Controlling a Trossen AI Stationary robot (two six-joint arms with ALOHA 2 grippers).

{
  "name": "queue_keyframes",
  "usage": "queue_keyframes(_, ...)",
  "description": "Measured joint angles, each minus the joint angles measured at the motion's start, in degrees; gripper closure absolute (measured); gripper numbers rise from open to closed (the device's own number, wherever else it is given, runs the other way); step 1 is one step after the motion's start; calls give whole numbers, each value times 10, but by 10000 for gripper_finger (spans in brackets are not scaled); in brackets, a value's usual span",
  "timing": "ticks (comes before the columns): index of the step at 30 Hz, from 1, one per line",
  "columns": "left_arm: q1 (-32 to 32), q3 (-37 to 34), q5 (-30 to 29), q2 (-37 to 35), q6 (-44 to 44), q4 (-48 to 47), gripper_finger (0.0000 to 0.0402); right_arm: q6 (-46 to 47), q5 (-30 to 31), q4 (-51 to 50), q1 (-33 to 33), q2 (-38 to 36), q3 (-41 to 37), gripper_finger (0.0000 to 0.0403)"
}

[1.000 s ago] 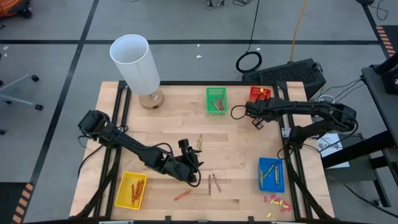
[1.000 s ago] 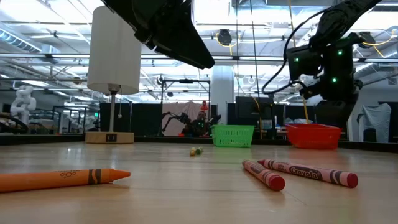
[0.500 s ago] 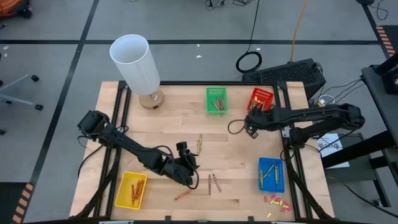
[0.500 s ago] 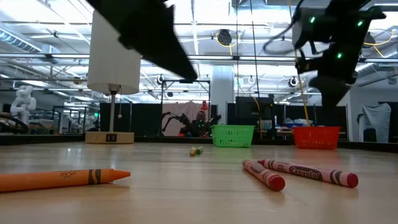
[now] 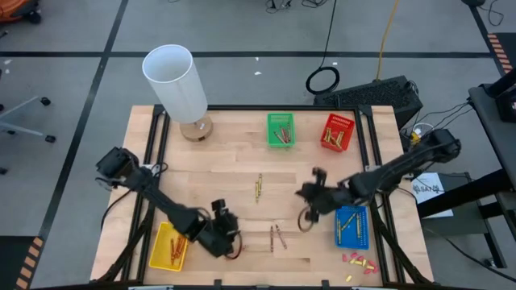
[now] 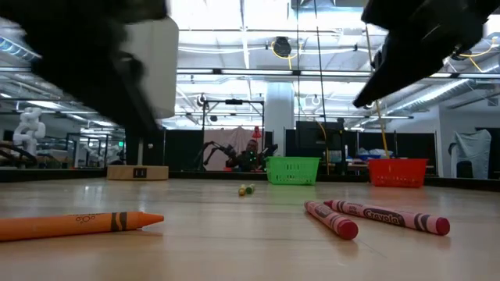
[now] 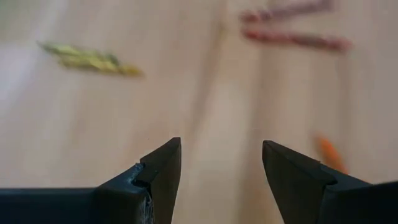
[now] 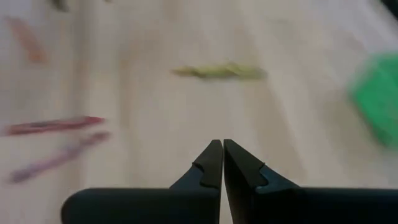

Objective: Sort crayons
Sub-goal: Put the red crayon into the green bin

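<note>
- Crayons lie loose on the wooden table (image 5: pixel 226 153) and in four small baskets.
- Loose ones: two olive-yellow crayons (image 5: pixel 258 187) side by side near the table's middle; two red crayons (image 5: pixel 276 237) side by side nearer the front edge; one orange crayon (image 6: pixel 78 224) close to the low camera, lying flat, tip toward the red pair.
- In the high view the orange crayon is hidden under the left arm.
- Green basket (image 5: pixel 280 130) at the back, crayons inside. Red basket (image 5: pixel 338 131) beside it toward the right, crayons inside. Blue basket (image 5: pixel 350 225) at front right, a few crayons inside. Yellow basket (image 5: pixel 169 246) at front left, several crayons inside.
- Left gripper (image 5: pixel 223 228) is at front left, between the yellow basket and the red pair, above the table. Fingers apart, nothing between them; left wrist view shows bare wood in the gap, the orange tip just past one finger (image 7: pixel 292 177).
- Right gripper (image 5: pixel 313 192) is right of centre, just beside the blue basket, between the olive-yellow pair and that basket. Fingers pressed together, nothing held; right wrist view shows the olive-yellow pair ahead and the red pair off to one side.
- White lamp (image 5: pixel 179 89) stands on its wooden base at the back left corner.
- Small red and yellow bits (image 5: pixel 358 260) cluster at the front right corner, apart from the baskets.
</note>
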Motion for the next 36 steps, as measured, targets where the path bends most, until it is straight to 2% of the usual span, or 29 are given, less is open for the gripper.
queue_keyframes(5,-78,-4,-25,0,-44,26,179,-61,-38,140,52,68,0,403)
queue_keyframes(8,-108,-4,-70,0,-16,78,179,-80,-85,214,69,108,0,403)
queue_keyframes(11,-122,-4,-103,0,8,111,179,-60,-92,263,80,142,6,399)
queue_keyframes(13,-123,-4,-120,0,15,120,179,-36,-90,251,82,165,23,393)
queue_keyframes(19,-125,-4,-129,0,0,125,179,17,-87,123,100,212,92,355)
queue_keyframes(28,-128,-4,-200,0,6,117,179,14,-40,89,136,280,181,266)
queue_keyframes(36,-116,-4,-232,0,71,119,179,116,1,2,142,320,208,250)
